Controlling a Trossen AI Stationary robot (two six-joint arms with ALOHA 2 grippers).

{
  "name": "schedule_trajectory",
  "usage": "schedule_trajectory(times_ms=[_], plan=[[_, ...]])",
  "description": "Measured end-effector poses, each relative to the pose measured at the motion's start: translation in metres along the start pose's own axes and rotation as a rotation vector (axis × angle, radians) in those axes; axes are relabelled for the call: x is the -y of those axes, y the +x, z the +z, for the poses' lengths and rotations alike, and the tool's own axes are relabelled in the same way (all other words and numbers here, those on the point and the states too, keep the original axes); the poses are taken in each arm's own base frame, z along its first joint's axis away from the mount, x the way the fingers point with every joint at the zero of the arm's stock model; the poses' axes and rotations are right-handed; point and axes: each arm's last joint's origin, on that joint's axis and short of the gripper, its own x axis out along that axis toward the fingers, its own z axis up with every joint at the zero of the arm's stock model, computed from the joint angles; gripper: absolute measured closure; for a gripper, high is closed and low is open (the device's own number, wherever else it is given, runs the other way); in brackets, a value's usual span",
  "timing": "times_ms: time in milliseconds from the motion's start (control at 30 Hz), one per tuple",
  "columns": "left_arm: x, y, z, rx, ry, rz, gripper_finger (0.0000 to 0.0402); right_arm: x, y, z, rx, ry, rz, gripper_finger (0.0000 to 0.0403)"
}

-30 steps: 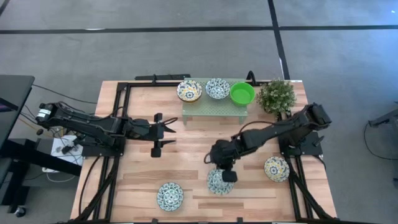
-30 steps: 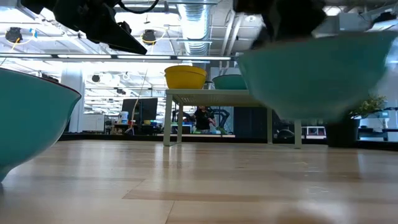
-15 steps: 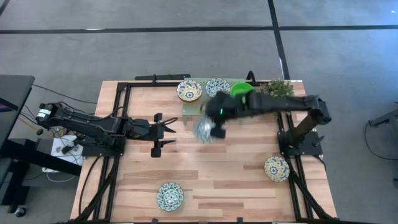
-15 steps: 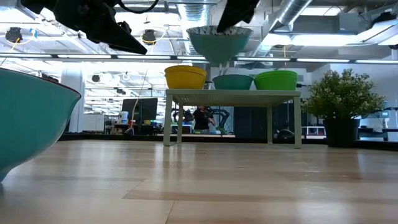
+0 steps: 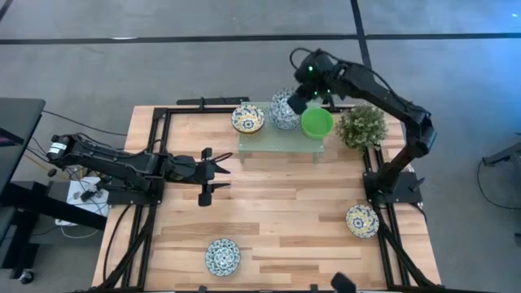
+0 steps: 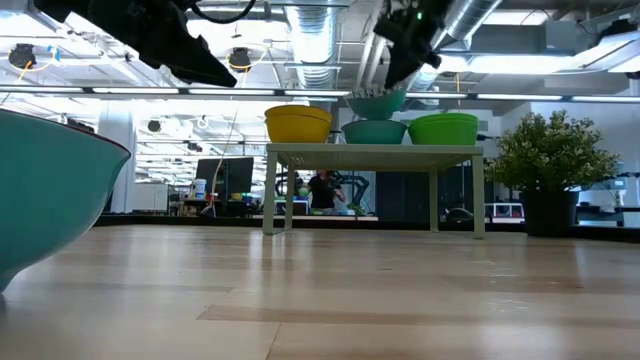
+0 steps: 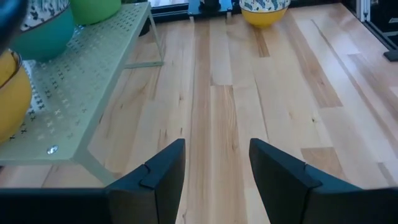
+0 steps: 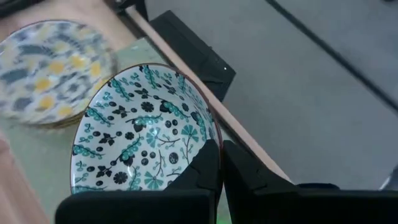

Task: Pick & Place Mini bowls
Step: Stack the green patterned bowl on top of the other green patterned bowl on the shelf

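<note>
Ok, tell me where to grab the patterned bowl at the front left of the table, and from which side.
Take that patterned bowl by its rim, coming straight down from above with one finger inside and one outside. It sits upright and open on the bare table, with nothing close by. The right gripper pinches its own bowl's rim the same way. The open left gripper is the nearer one.

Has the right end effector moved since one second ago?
Yes. The right end effector moved with its patterned bowl from the table's near edge to the mesh rack.
</note>
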Motion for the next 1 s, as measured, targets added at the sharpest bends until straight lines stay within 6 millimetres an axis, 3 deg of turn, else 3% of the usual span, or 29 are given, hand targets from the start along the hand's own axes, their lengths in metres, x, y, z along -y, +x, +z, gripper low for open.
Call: schedule_trajectory(times_ms=[167,433,667,1000], plan=[[0.0,0.0,0.0,-0.001,-0.003,0.0,0.0221,0.023,0.02,-0.001,-0.05,0.058,0.085,0.0401],[0.0,0.0,0.0,-0.002,-0.003,0.0,0.0221,0.021,0.042,-0.004,-0.115,0.023,0.176,0.0401],[0.0,0.0,0.0,-0.002,-0.003,0.0,0.0221,0.02,0.049,-0.005,-0.137,0.011,0.211,0.0399],[0.0,0.0,0.0,-0.002,-0.003,0.0,0.0221,0.02,0.05,-0.006,-0.148,-0.014,0.214,0.0364]])
